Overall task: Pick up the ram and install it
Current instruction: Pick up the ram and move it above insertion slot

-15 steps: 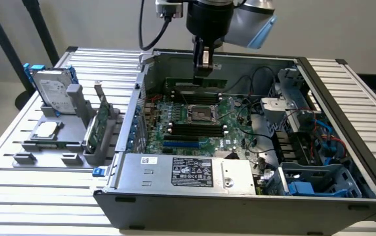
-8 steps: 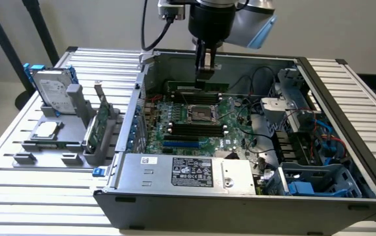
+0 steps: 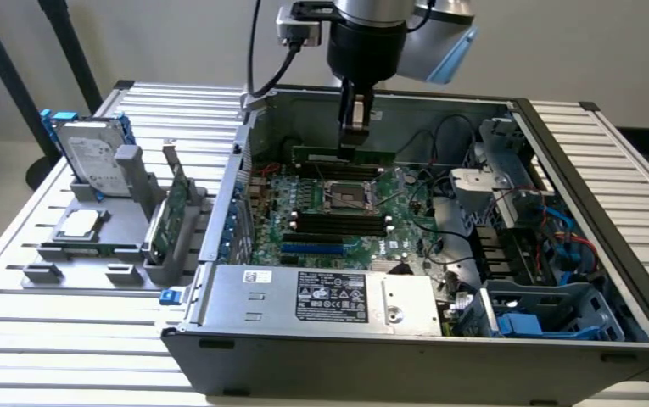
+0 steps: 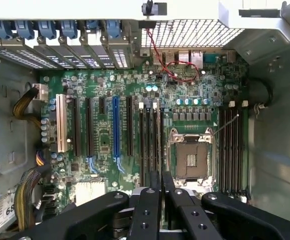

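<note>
My gripper [image 3: 353, 146] hangs inside the open computer case [image 3: 595, 212], above the far part of the green motherboard [image 3: 409, 242]. It is shut on the ram [image 3: 341, 156], a narrow green stick held level and on edge just above the board. In the wrist view the black fingers [image 4: 147, 210] press together on the ram's thin edge [image 4: 161, 179], near the empty processor socket [image 4: 191, 159]. Black memory slots [image 4: 150, 142] run beside the socket, with another bank [image 4: 232, 150] on its other side.
On the exterior view's left, a grey stand [image 3: 126, 254] holds a silver hard drive [image 3: 86, 153], a green expansion card [image 3: 165, 222] and a small chip [image 3: 75, 225]. A power supply [image 3: 324, 297] fills the case's near side. Cables and a drive cage [image 3: 528, 254] crowd the exterior view's right.
</note>
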Available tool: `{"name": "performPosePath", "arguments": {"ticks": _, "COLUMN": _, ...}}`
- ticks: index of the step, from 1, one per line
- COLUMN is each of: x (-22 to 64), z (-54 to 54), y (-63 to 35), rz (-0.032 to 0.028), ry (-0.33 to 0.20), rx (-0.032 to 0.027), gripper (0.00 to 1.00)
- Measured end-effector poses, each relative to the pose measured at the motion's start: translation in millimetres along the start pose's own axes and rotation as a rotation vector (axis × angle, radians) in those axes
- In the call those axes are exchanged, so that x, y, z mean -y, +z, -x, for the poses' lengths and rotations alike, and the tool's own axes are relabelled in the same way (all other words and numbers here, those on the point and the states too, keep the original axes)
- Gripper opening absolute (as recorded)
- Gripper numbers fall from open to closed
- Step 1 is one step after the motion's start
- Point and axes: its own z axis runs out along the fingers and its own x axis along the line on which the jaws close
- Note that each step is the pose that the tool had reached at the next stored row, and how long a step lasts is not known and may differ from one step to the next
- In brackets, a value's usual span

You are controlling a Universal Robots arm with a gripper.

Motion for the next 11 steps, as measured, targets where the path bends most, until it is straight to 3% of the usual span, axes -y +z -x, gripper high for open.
{"name": "performPosePath", "arguments": {"ticks": 11, "x": 5.5, "z": -0.4, "y": 19.7, "rz": -0.001, "ry": 0.032, "rx": 0.0013, "gripper": 0.13}}
